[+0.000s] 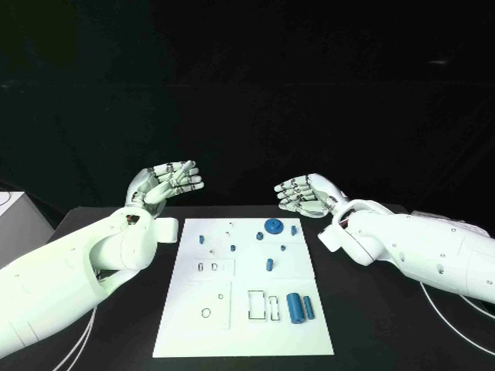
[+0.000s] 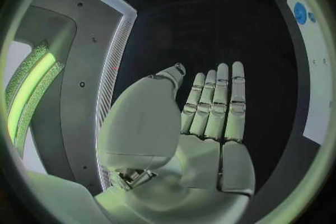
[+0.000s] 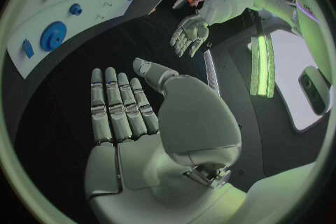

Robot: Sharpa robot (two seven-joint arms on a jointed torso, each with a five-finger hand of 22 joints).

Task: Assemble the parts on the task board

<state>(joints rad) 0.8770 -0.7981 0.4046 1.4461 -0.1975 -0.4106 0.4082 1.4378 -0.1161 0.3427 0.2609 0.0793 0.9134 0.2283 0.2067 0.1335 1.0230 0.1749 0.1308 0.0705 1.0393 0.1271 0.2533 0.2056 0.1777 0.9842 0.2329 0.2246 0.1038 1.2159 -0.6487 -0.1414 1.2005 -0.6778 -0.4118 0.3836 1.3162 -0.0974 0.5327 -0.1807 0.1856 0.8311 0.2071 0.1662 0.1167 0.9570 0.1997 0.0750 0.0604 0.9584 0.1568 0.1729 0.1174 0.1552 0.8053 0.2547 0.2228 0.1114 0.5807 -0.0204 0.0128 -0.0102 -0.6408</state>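
Note:
The white task board point(image 1: 245, 336) lies in the middle of the black table. Small blue parts sit on it: a round disc point(image 1: 273, 226) near its far edge, and two upright-lying cylinders point(image 1: 301, 308) near its front right. My left hand point(image 1: 167, 182) is raised above the table beyond the board's far left corner, palm turned toward me, fingers straight and together, holding nothing point(image 2: 213, 117). My right hand point(image 1: 308, 195) hovers beyond the board's far right corner, also flat and empty point(image 3: 122, 117). The disc point(image 3: 53, 36) appears in the right wrist view too.
A white box point(image 1: 5, 228) stands at the table's left edge. Several outlined slots and small holes mark the board's surface point(image 1: 220, 267). Cables run along the table's right side point(image 1: 471, 309).

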